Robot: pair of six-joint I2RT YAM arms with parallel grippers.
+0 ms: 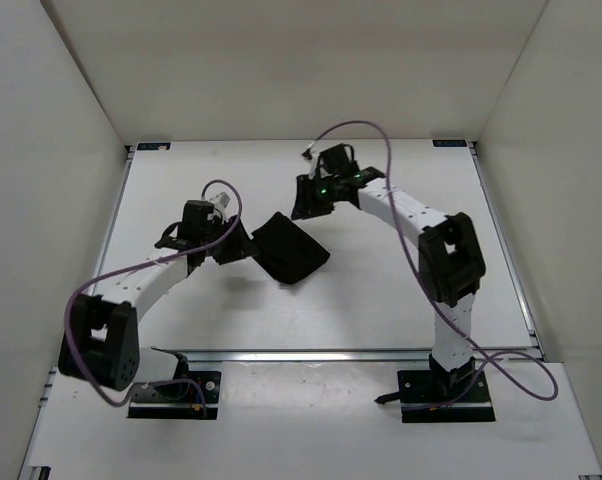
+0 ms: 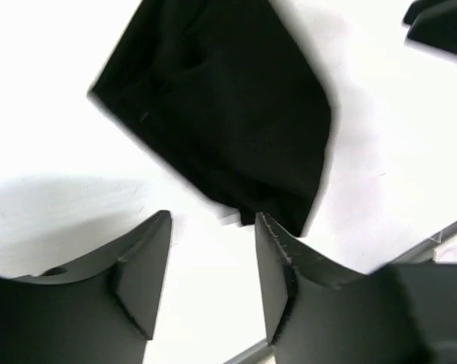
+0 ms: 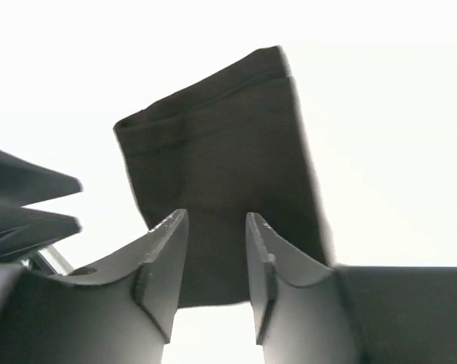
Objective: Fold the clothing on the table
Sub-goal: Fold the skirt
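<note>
The clothing [image 1: 292, 252] is a black garment lying in a compact folded shape on the white table [image 1: 381, 295], between the two arms. My left gripper [image 1: 239, 246] sits just left of it, open; in the left wrist view its jaws [image 2: 213, 218] hold only bare table, and the clothing [image 2: 221, 114] lies just ahead of the tips. My right gripper [image 1: 305, 203] hovers at the garment's far edge, open. In the right wrist view the clothing [image 3: 221, 182] shows through the gap between the right gripper [image 3: 216, 215] jaws, nothing pinched.
White enclosure walls stand on the left, right and back. A metal rail [image 1: 331, 353] runs along the table's near edge ahead of the arm bases. The other arm's fingers [image 2: 441, 23] show at the top right of the left wrist view.
</note>
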